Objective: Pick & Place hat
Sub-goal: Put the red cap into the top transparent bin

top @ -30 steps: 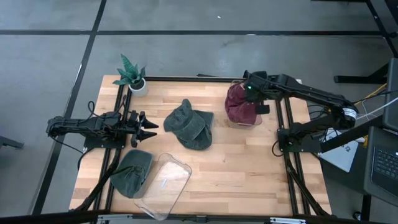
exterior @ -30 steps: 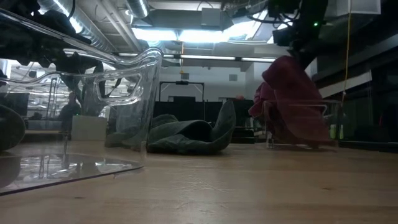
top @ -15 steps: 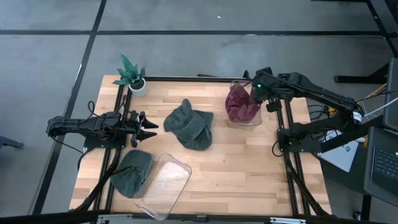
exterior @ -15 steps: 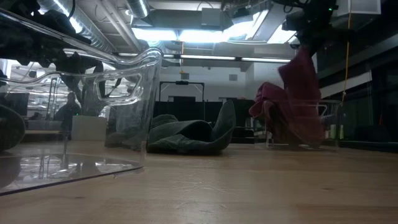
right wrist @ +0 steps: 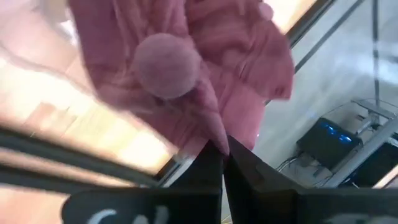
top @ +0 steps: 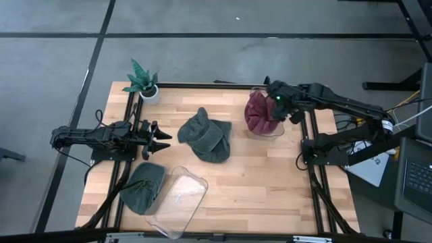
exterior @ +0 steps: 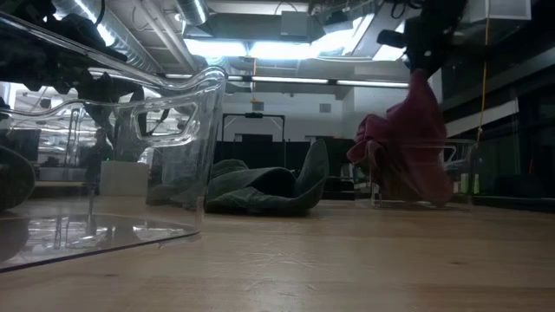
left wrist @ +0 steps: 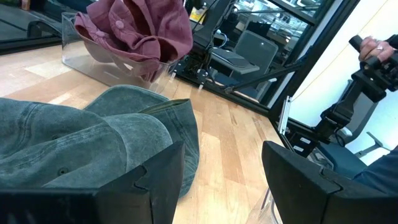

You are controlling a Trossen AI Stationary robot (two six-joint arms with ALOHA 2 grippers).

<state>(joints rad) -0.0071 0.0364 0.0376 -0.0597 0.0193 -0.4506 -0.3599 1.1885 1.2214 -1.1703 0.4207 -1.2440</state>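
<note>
1. Red hat point(top: 260, 113) hangs from the right gripper point(top: 279, 113), whose fingers are pinched together on its fabric, over a clear bin point(top: 264, 128) at the table's point(top: 263, 189) far right corner.
2. Most of the cloth sags into that bin; one edge is pulled up toward the gripper.
3. Left of the bin, mid-table, lies a green hat point(top: 206, 135), crumpled.
4. Left gripper point(top: 160, 140) hovers just left of the green hat, fingers apart, holding nothing.
5. A second green hat point(top: 143, 187) sits at the near left, touching a second clear bin point(top: 179, 199) standing upright.
6. A potted plant point(top: 143, 81) stands at the far left corner, well apart from the red hat.
</note>
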